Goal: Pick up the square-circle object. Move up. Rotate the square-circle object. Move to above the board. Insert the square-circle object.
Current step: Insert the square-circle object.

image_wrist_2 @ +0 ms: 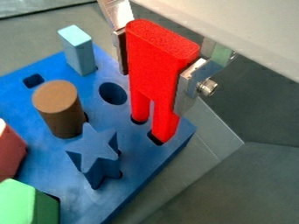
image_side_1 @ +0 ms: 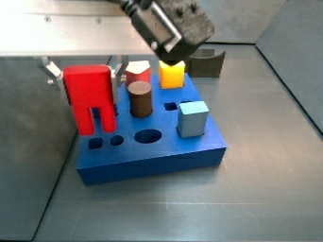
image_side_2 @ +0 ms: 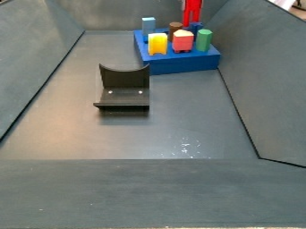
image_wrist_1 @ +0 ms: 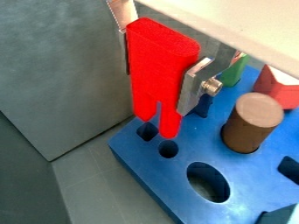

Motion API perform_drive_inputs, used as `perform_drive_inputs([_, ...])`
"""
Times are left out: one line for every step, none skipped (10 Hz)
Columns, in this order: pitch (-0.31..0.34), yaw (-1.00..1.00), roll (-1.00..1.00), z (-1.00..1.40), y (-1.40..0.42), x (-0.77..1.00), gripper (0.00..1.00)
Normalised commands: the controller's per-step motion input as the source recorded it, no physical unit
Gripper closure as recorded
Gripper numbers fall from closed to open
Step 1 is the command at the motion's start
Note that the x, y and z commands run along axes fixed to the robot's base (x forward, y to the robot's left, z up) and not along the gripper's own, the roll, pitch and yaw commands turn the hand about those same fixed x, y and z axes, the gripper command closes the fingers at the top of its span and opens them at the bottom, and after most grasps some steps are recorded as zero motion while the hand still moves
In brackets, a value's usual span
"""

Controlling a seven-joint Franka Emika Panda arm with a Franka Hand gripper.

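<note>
The square-circle object point(image_wrist_1: 158, 70) is a bright red, tall block with two legs at its lower end. My gripper point(image_wrist_1: 159, 66) is shut on it, with a silver finger point(image_wrist_1: 193, 83) on each side. In both wrist views the block stands upright over a corner of the blue board point(image_wrist_1: 176, 188), and its leg tips are at a small square hole and a small round hole point(image_wrist_2: 149, 131). I cannot tell whether the legs have entered them. In both side views the block point(image_side_1: 89, 95) point(image_side_2: 191, 9) stands at the board's point(image_side_1: 151, 156) point(image_side_2: 180, 61) edge.
A brown cylinder point(image_side_1: 139, 97), a yellow-orange block point(image_side_1: 172, 74), a light blue block point(image_side_1: 192, 118) and a blue star point(image_wrist_2: 96, 153) stand in the board. A black curved piece point(image_side_1: 206, 61) lies behind it. The fixture point(image_side_2: 122, 87) stands mid-floor. Grey walls surround the floor.
</note>
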Motion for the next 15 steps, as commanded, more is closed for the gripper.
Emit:
perform_drive_inputs([-0.020, 0.00, 0.14, -0.45, -0.09, 0.00, 1.00])
perform_drive_inputs([-0.010, 0.00, 0.10, -0.27, -0.09, 0.00, 1.00])
perform_drive_inputs([-0.010, 0.00, 0.03, -0.07, -0.07, 0.00, 1.00])
perform_drive_inputs([-0.009, 0.00, 0.00, 0.00, -0.02, 0.00, 1.00])
perform_drive_inputs([-0.027, 0.00, 0.01, -0.15, -0.07, 0.00, 1.00])
perform_drive_inputs([0.000, 0.00, 0.02, -0.13, -0.03, 0.22, 1.00])
perform_drive_inputs([0.000, -0.02, 0.01, -0.09, 0.00, 0.30, 1.00])
perform_drive_inputs([0.000, -0.02, 0.00, -0.09, 0.00, 0.25, 1.00])
perform_drive_inputs([0.000, -0.01, 0.00, -0.10, 0.00, 0.24, 1.00])
perform_drive_inputs([0.000, 0.00, 0.01, -0.05, 0.00, 0.09, 1.00])
perform_drive_inputs([0.000, 0.00, 0.03, -0.07, -0.01, 0.00, 1.00])
perform_drive_inputs([-0.037, 0.04, 0.13, -0.28, -0.07, -0.08, 1.00])
perform_drive_inputs([-0.027, 0.03, 0.06, -0.12, -0.05, -0.02, 1.00])
perform_drive_inputs([-0.011, 0.02, 0.01, -0.03, 0.00, 0.00, 1.00])
perform_drive_inputs([-0.010, 0.02, 0.03, -0.04, -0.02, 0.00, 1.00])
